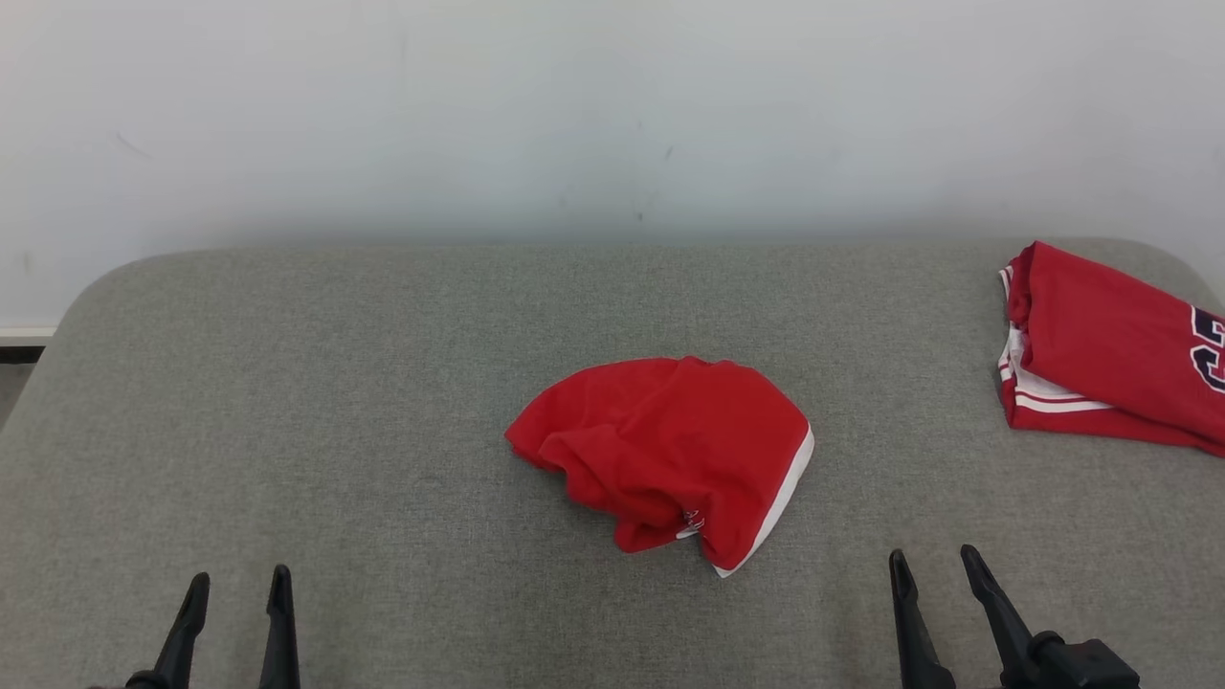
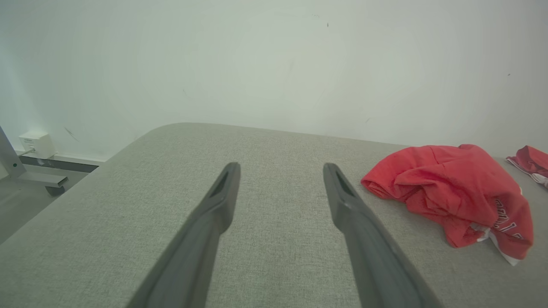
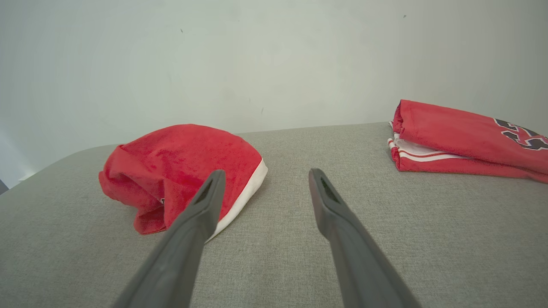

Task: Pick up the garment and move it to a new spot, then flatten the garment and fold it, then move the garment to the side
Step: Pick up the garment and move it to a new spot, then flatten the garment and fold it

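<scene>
head view: left gripper (image 1: 239, 574) and right gripper (image 1: 933, 553) spread wide, both empty; crumpled garment (image 1: 670, 450) mid grey pad (image 1: 287, 383), well ahead.
left wrist view: garment off right, untouched.
right wrist view: garment beyond left finger.
step: pickup not started.
next: reach in, pinch an edge.

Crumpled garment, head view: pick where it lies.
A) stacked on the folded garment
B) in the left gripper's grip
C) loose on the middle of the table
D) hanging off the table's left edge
C: the crumpled garment lies mid-table, clear of the open left gripper and right gripper, and apart from the folded garment at the right.
</scene>
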